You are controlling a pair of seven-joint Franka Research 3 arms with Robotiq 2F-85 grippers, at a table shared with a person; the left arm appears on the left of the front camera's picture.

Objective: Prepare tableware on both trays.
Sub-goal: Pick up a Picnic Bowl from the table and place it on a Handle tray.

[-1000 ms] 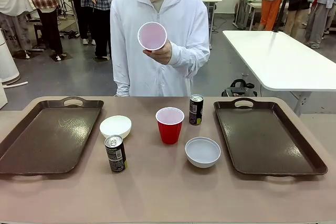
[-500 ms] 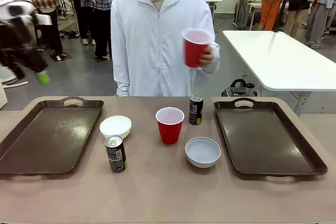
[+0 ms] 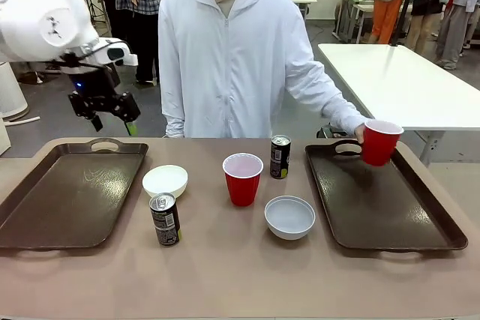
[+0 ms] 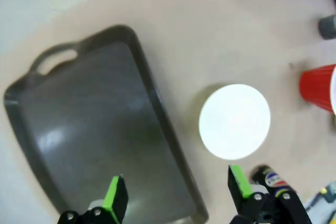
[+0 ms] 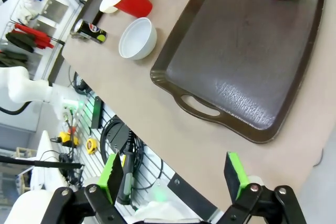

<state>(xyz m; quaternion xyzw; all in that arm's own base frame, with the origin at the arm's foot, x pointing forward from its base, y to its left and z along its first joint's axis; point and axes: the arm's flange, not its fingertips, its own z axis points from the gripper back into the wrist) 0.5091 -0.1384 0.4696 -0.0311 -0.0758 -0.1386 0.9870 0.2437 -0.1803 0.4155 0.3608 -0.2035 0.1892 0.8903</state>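
We hold left gripper (image 3: 114,124) wide open above far rim of left tray (image 3: 45,215) | left white bowl (image 3: 165,180) on table (image 3: 240,275) just beside that tray, below-right of jaws, nearest our left arm | right gripper (image 5: 173,177) also wide

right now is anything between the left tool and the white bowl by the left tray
Nothing visible. The left tool hangs open above the left tray's far end; the white bowl sits uncovered on the table beside that tray, a can standing apart.
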